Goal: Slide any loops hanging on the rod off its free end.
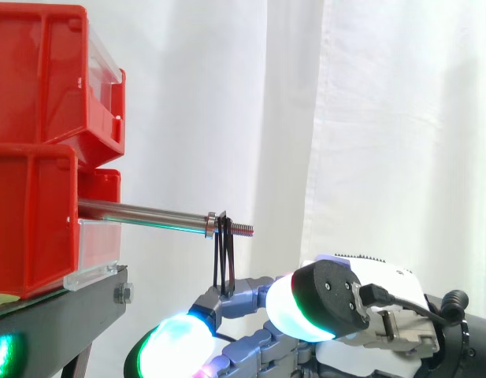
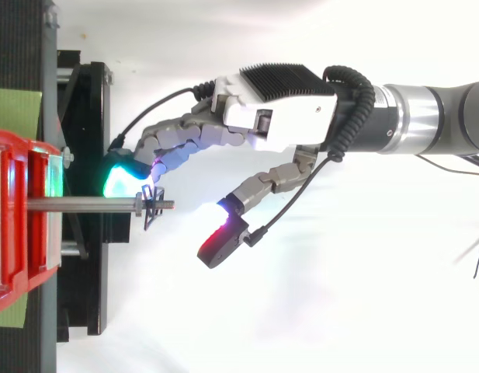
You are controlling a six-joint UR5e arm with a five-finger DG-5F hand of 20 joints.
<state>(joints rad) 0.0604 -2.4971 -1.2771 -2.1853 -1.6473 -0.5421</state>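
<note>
— Where the loops hang on the rod, just inside its threaded free end, what holds their lower ends?
— Hard to make out. They end against the hand below the rod's tip; whether it grips them, I cannot tell.
— And the rod's root?
— Hidden between the red bins at the black stand's edge. Past the tip, open room lies before the white curtain.

Steel rod juts level from the frame's left towards centre; thin black loops hang straight down beside its threaded free end.
</note>
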